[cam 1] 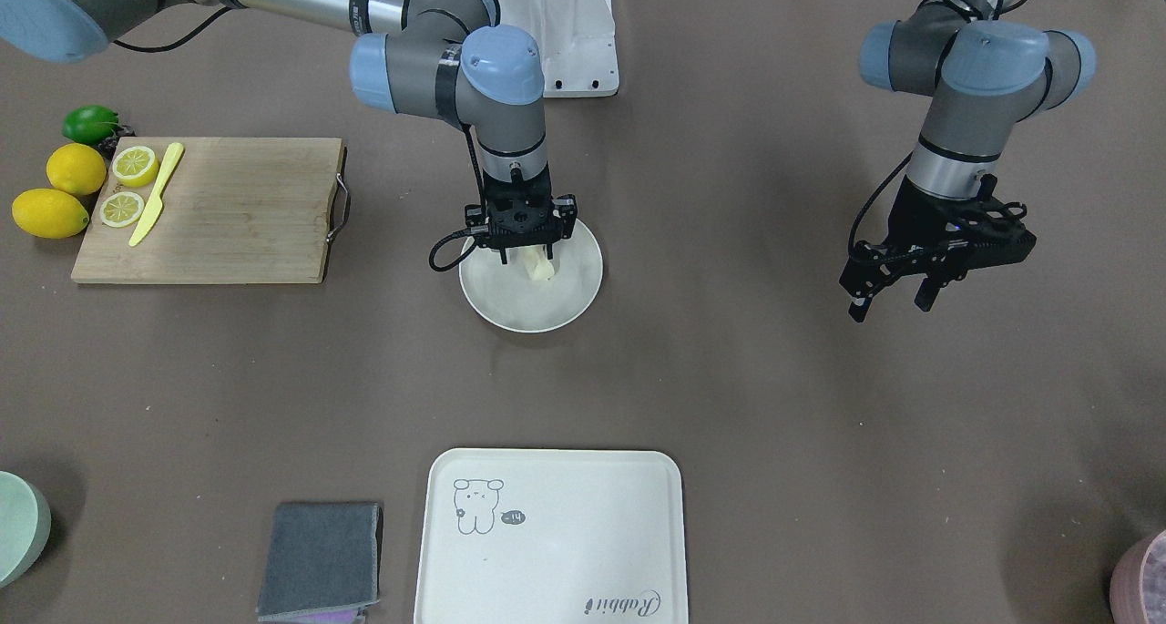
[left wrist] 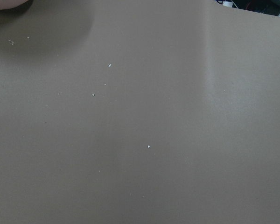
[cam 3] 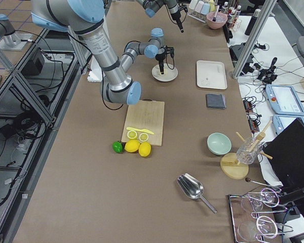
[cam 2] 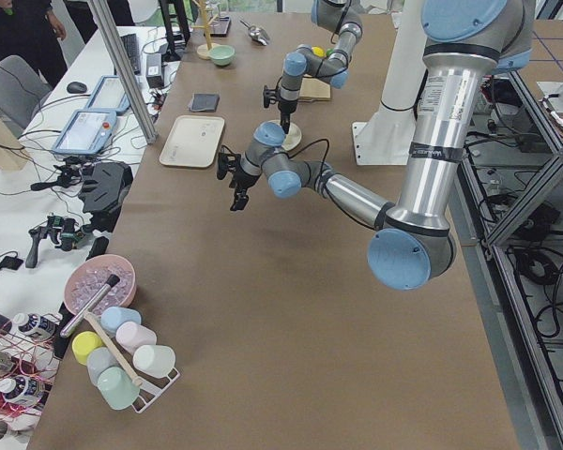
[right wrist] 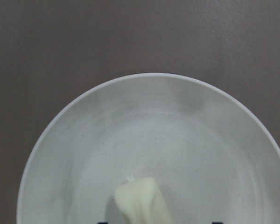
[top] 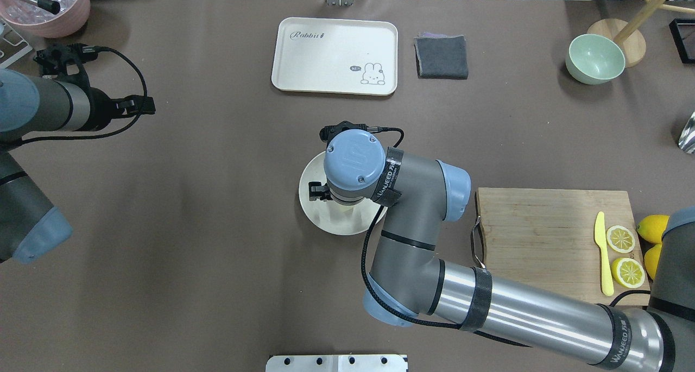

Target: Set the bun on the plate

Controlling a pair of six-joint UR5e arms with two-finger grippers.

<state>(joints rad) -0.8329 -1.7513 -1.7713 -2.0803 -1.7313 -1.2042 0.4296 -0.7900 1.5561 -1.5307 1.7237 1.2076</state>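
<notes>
**Task item.** The bun [cam 1: 538, 267] is on the plate [cam 1: 533, 310], within the rim and toward the side of the plate nearest the robot's base. It lies flat on the plate's surface.

**Right gripper [cam 1: 526, 258].** It hangs vertically over the plate with its fingers straddling the bun. The right wrist view shows only dark slivers of the fingers at the bottom edge, standing clear of the bun. The low, vertical posture suits setting the bun down inside the rim, so it cannot roll onto the tabletop [cam 1: 729, 378].

**Left gripper [cam 1: 891, 305].** It hovers above bare tabletop, well apart from the plate on the robot's left. Its fingers are spread and carry nothing. In my judgement it is parked out of the working arm's way.

**Materials and shapes.**
- The bun is pale cream, smooth and stubby, with rounded edges, and looks soft.
- The plate is round, shallow, faintly speckled off-white, with a raised rim and a matte glaze.
- The tabletop is a flat, dull brown sheet.

**Assessment.** Placement appears nearly complete. What remains is a straight lift clear of the plate.
</notes>
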